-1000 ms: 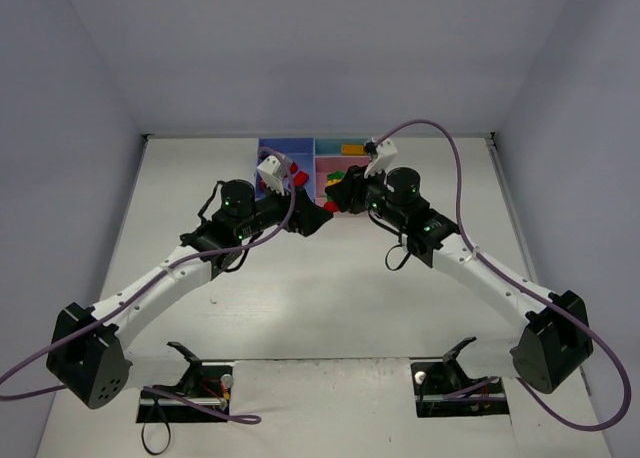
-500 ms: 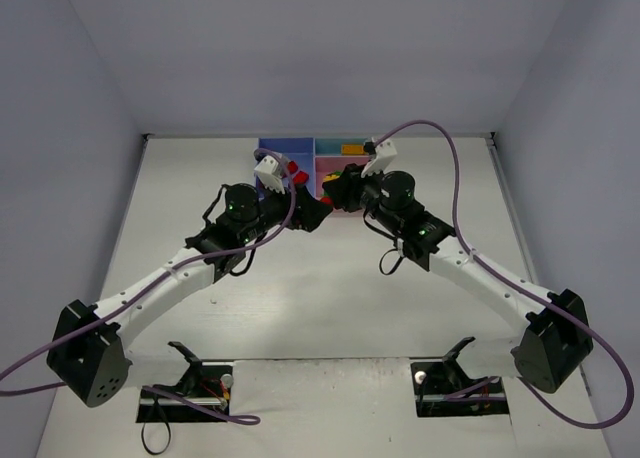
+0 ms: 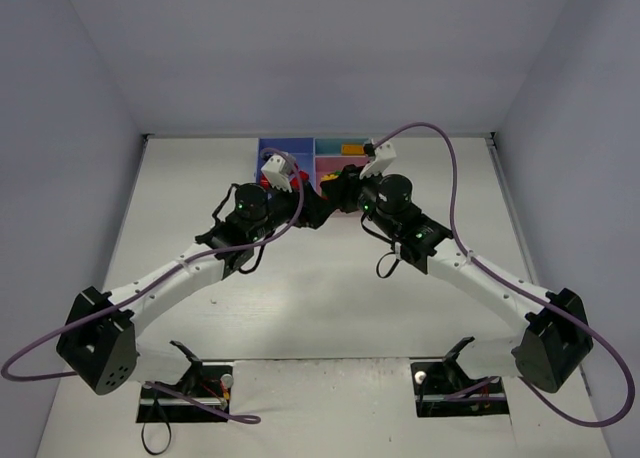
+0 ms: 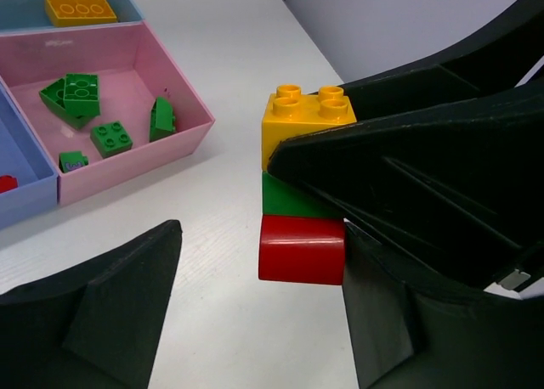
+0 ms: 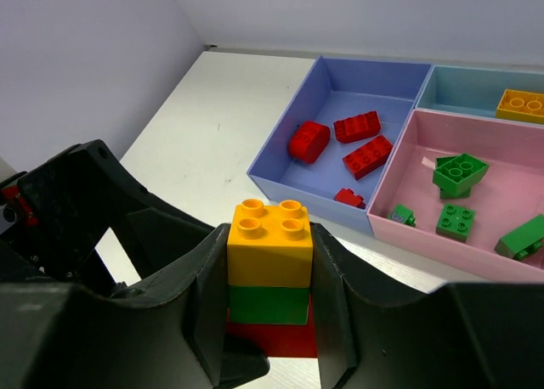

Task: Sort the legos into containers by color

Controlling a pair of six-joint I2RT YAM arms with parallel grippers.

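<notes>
My right gripper (image 5: 270, 279) is shut on a three-brick stack, gripping its yellow top brick (image 5: 270, 245) and green middle brick (image 5: 269, 304), and holds it upright just in front of the containers. The red rounded bottom brick (image 4: 302, 250) hangs below. My left gripper (image 4: 263, 321) is open with its jaws either side of the red brick, which lies against the right finger (image 4: 382, 321). The two grippers meet in the top view (image 3: 325, 200). The blue tray (image 5: 297, 195) holds red bricks (image 5: 367, 155), the pink tray (image 5: 442, 253) green bricks (image 5: 459, 172), and the teal tray (image 5: 459, 87) a yellow brick (image 5: 522, 104).
The trays sit joined at the table's far edge (image 3: 300, 150). White table surface lies to the left of the blue tray (image 5: 212, 109). Purple cables loop over both arms (image 3: 450, 178). The side walls stand close at left and right.
Both arms are still close together near the trays. The left gripper has partly closed around the stack's red bottom brick; the right gripper has stayed in place, still holding the stack.
</notes>
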